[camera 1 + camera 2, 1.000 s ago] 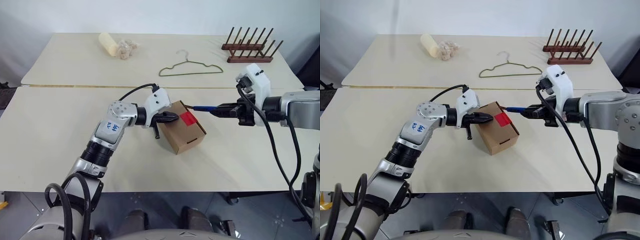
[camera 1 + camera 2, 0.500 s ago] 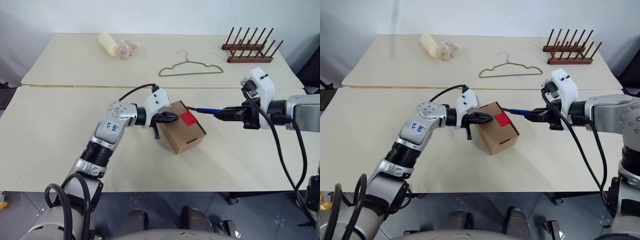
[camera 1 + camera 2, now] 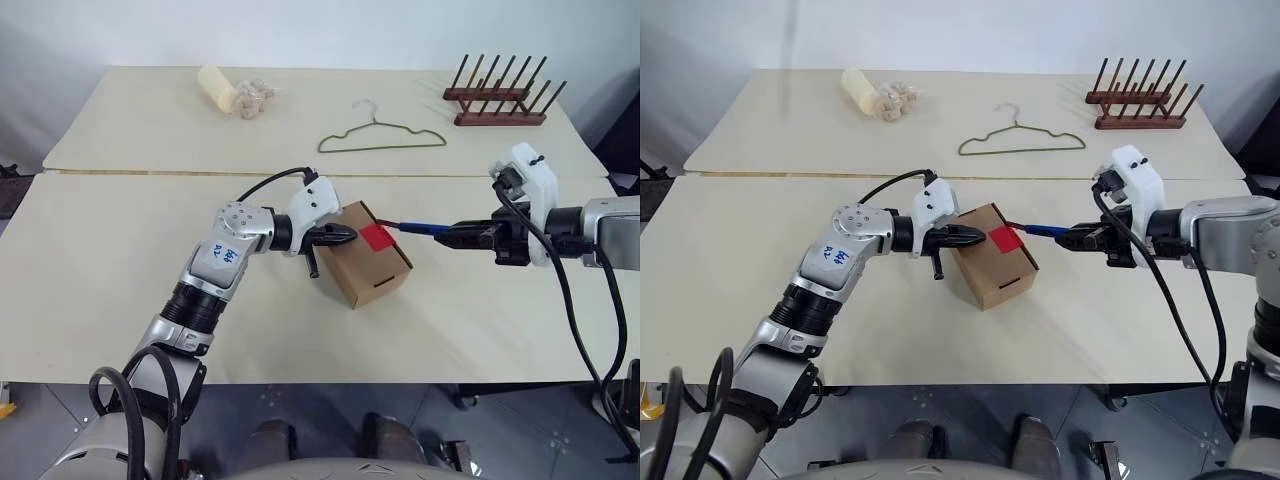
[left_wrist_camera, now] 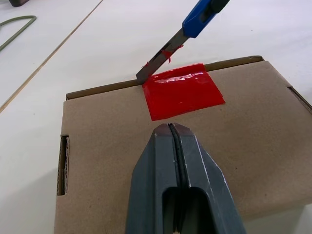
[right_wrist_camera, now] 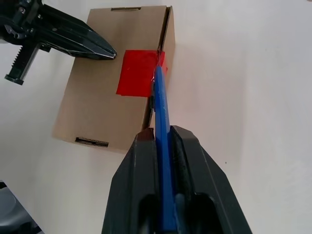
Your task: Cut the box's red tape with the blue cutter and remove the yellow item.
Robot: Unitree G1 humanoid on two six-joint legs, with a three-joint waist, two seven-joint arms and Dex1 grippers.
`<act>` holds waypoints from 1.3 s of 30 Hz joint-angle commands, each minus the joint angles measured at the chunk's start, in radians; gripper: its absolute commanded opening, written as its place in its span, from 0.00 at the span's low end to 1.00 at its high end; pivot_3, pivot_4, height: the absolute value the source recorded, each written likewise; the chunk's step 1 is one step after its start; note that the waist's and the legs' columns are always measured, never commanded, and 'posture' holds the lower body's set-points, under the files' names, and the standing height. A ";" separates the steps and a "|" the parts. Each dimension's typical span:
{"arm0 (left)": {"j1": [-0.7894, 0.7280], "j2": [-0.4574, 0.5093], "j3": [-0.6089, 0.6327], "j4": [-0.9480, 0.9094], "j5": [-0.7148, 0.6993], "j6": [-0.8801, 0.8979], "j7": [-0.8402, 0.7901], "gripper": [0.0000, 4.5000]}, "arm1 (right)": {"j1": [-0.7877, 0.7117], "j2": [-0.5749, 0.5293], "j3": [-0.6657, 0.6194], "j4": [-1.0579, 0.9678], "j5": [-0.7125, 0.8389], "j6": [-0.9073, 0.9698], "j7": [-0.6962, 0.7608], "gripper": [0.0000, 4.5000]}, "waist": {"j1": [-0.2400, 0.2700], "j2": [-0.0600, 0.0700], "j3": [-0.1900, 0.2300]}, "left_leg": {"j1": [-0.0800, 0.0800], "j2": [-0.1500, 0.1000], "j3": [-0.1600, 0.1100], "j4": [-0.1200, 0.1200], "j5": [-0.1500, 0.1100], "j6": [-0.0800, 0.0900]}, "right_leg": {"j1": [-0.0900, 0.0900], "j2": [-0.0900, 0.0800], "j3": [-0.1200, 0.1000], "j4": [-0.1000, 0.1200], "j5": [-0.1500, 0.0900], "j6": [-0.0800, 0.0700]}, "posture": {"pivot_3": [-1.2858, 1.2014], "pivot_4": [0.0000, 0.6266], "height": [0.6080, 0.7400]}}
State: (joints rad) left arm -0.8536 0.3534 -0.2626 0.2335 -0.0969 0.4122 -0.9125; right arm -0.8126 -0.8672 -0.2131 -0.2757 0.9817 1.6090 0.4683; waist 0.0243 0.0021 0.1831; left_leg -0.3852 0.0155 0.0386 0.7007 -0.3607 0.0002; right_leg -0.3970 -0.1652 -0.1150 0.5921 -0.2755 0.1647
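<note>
The box (image 3: 372, 272) lies closed at the table's middle, the red tape (image 3: 377, 237) on its top by the flap seam. My left gripper (image 3: 350, 236) is shut, its tip pressing on the lid just beside the tape (image 4: 183, 90). My right gripper (image 3: 460, 236) is shut on the blue cutter (image 3: 425, 227), which points left at the box. The metal blade meets the lid's edge at the tape's corner, with red scraps clinging to it. The yellow item is in view.
A green wire hanger (image 3: 380, 138) lies behind the box. A wooden peg rack (image 3: 505, 100) stands at the back right. At the back left lie a pale yellow roll (image 3: 218, 88) and a small beige lump (image 3: 255, 97). A seam (image 3: 150, 173) joins two tabletops.
My right arm has drawn back to the right and sunk slightly, taking the cutter with it, its tip sliding along the lid's edge by the tape. The left arm and the box have stayed still.
</note>
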 commanded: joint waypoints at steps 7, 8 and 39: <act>0.023 0.009 -0.022 -0.008 0.020 0.019 -0.007 0.00 | -0.093 0.039 -0.016 0.025 -0.038 -0.005 -0.010 0.02 | 0.001 0.000 0.000 | 0.000 0.000 0.000 0.000 0.000 0.000 | 0.000 0.000 0.000 0.001 0.000 0.000 | 0.52 0.24 1.00; 0.024 0.011 -0.022 -0.011 0.020 0.021 -0.008 0.00 | -0.088 0.041 -0.007 0.021 -0.050 -0.010 -0.015 0.02 | 0.000 0.000 0.000 | 0.000 0.000 0.000 0.000 0.000 0.000 | 0.000 0.000 0.000 0.001 0.000 0.000 | 0.52 0.24 1.00; 0.006 0.044 -0.090 -0.013 0.068 0.088 -0.026 0.00 | -0.087 -0.017 0.126 0.005 -0.012 0.005 0.065 0.02 | -0.001 0.000 -0.001 | 0.001 0.000 0.000 0.000 0.000 0.000 | 0.000 0.000 0.000 0.001 0.000 0.000 | 0.52 0.24 1.00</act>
State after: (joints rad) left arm -0.8636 0.3812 -0.2969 0.1964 -0.0781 0.4535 -0.9227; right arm -0.8831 -0.8622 -0.0993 -0.2622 0.9122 1.6090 0.5091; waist 0.0232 0.0024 0.1826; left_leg -0.3842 0.0154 0.0387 0.7010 -0.3604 0.0002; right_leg -0.3966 -0.1652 -0.1144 0.5932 -0.2755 0.1646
